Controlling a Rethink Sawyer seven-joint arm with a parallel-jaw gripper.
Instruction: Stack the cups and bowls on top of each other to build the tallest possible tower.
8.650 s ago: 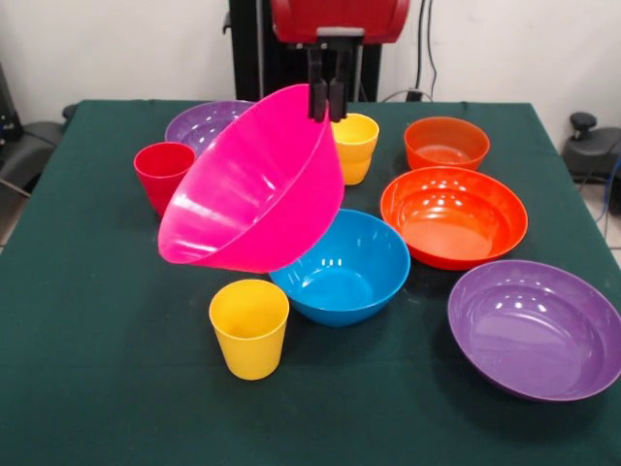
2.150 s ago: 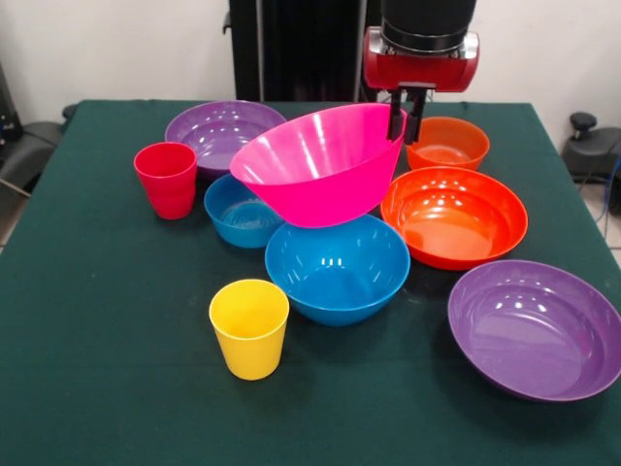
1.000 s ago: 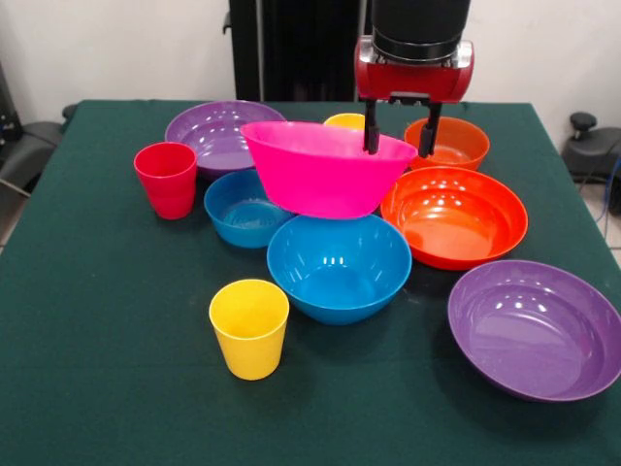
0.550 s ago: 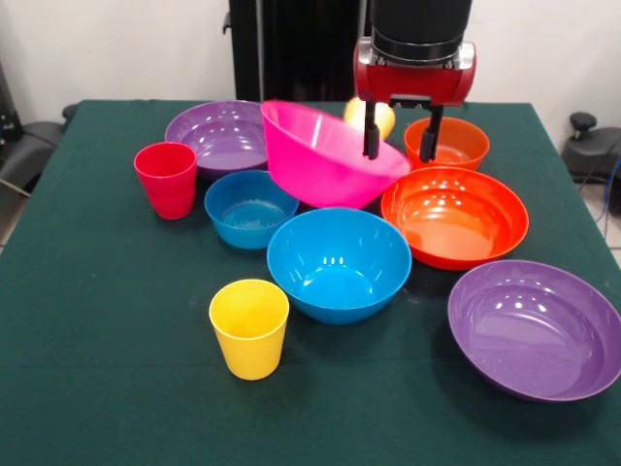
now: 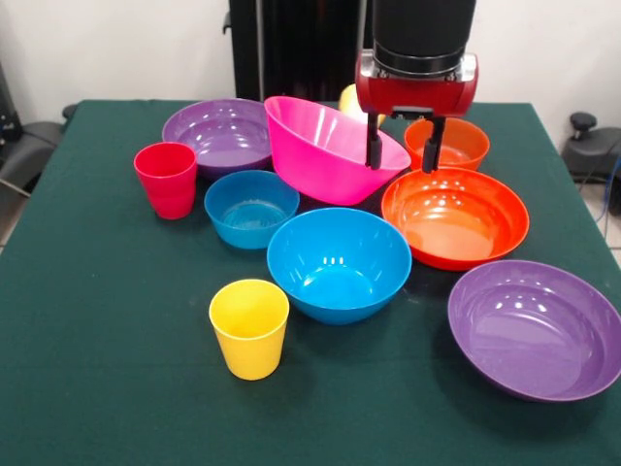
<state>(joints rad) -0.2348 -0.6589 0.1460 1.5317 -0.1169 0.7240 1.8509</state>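
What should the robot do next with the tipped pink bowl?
Probably lift the open hand clear, then re-grip the pink bowl. It sits tilted on the table behind the big blue bowl, not stacked, so it likely needs another try.

bare green table lies free along the near-left edge beside the yellow cup, while bowls crowd the middle, the tilted pink bowl tallest.

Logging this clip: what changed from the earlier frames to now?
The claw carried the pink bowl from over the blue bowl toward the table's far side, let it go and opened; the bowl now sits tilted on the table. The other bowls and cups stayed put, except the yellow cup behind the pink bowl, which shifted.
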